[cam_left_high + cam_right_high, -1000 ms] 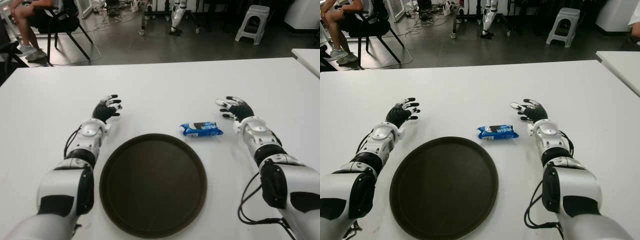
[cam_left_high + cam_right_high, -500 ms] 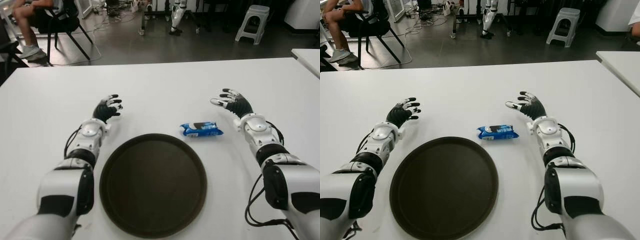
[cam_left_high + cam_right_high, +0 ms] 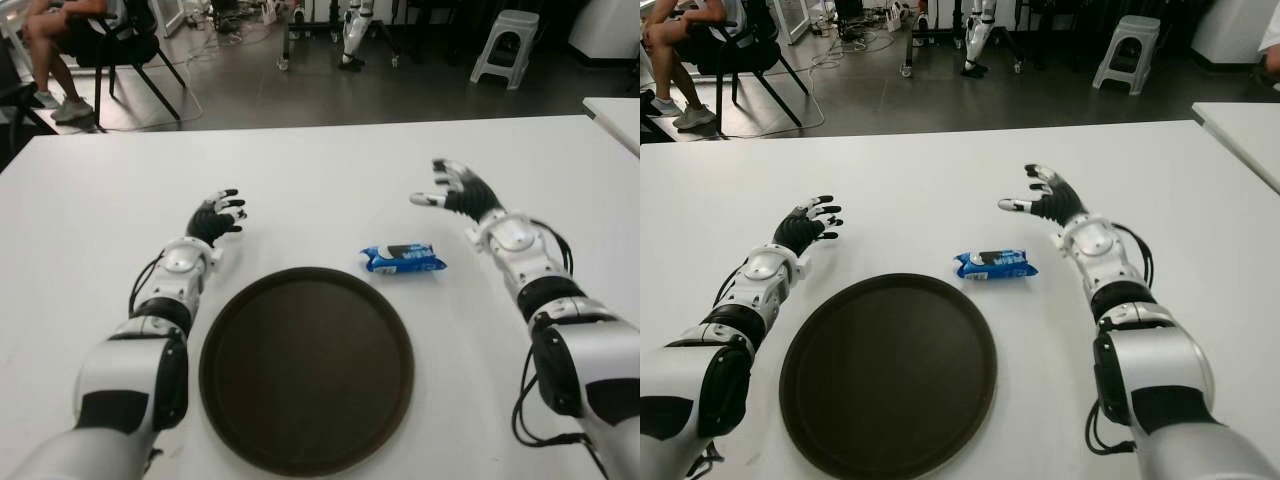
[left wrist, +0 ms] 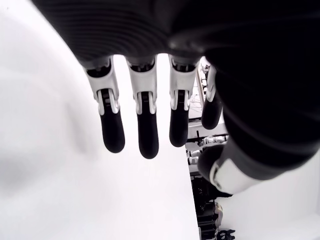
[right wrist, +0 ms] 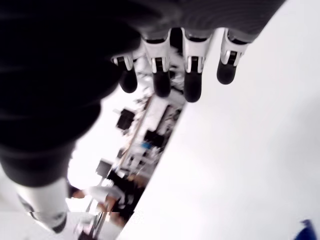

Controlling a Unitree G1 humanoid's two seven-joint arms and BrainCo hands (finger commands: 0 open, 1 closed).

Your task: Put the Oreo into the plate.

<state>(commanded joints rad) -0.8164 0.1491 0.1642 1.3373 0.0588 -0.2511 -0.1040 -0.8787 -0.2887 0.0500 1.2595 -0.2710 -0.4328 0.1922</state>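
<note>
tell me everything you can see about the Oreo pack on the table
The Oreo pack is a small blue wrapper with dark and white print and crimped ends, glossy like plastic film. It lies flat and sealed on the white table, just beyond the brown plate's far right rim, not touching it. No hand touches it.

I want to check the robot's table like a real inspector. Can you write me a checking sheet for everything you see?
Surface: white table, bare around the job's things.
Job's things: blue Oreo pack lying on the table, just outside the dark round plate; plate holds nothing.
Clutter: nothing seen.
Hands: left hand open, beside the plate's left; right hand open, beyond the Oreo pack, holding nothing.
Cables: black cable along the right arm.
Surroundings: stool, seated person.
</note>
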